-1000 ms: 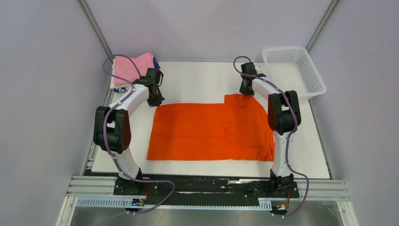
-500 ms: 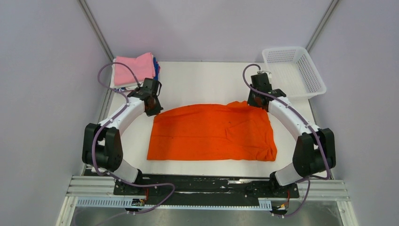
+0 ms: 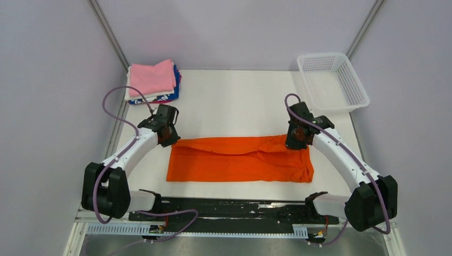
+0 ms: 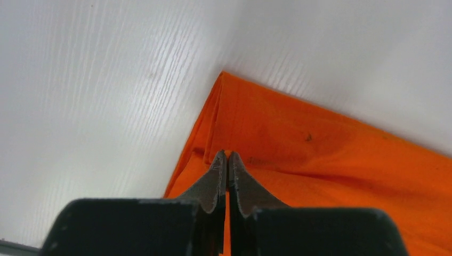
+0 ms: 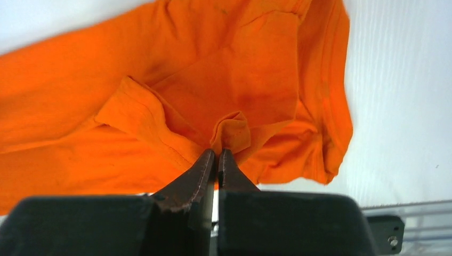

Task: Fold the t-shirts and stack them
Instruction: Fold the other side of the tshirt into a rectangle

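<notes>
The orange t-shirt (image 3: 240, 160) lies across the middle of the white table, its far half being folded toward the near edge. My left gripper (image 3: 168, 137) is shut on the shirt's far left corner; in the left wrist view the gripper (image 4: 227, 154) pinches orange cloth (image 4: 320, 144). My right gripper (image 3: 296, 140) is shut on the far right corner; in the right wrist view the gripper (image 5: 217, 152) holds a bunched fold of the shirt (image 5: 160, 80). A folded stack with the pink shirt (image 3: 153, 77) on top of white and blue ones sits at the far left.
A white mesh basket (image 3: 331, 81) stands at the far right corner. The white table (image 3: 234, 96) ends near the arm bases, where a black rail (image 3: 234, 208) runs. Grey walls close in on both sides.
Both grippers have pulled the shirt's far edge toward the near side. The flat orange shirt is now being folded, with about two thirds of its depth showing.
</notes>
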You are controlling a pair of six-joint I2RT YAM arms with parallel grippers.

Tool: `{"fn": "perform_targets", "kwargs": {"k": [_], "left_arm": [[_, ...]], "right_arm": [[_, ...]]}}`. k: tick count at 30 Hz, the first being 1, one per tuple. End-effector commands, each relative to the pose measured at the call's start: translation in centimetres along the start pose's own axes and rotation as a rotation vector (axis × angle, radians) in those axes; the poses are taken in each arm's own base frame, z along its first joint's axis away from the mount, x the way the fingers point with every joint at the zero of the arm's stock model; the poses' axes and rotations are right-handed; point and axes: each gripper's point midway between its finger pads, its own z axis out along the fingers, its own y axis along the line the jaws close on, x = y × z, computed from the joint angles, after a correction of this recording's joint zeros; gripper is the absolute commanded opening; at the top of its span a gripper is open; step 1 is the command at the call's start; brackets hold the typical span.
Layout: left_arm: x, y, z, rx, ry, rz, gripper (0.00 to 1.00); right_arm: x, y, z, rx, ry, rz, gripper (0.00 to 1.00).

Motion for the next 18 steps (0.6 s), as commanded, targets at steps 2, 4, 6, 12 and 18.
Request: {"fn": "perform_targets", "kwargs": {"k": [2, 4, 6, 12, 18], "left_arm": [[1.7, 0.9, 0.2, -0.027, 0.022, -0.067, 0.11], [2.4, 1.7, 0.4, -0.07, 0.044, -0.087, 0.19], [2.8, 2.7, 0.2, -0.131, 0.057, -0.104, 0.29], [1.0, 3.5, -2.2, -0.19, 0.028, -0.121, 0.99], [-2.6, -4.1, -2.4, 0.159, -0.026, -0.106, 1.0]], "right_arm": [[7.5, -1.6, 0.2, 0.081, 0.288, 0.118, 0.07], [10.0, -2.2, 0.2, 0.103, 0.37, 0.123, 0.15], [11.7, -1.9, -0.4, 0.071, 0.421, 0.117, 0.24], [6.5, 1.1, -2.7, -0.166, 0.175, 0.013, 0.91], [0.7, 5.0, -0.1, -0.306, -0.007, 0.026, 1.0]]}}
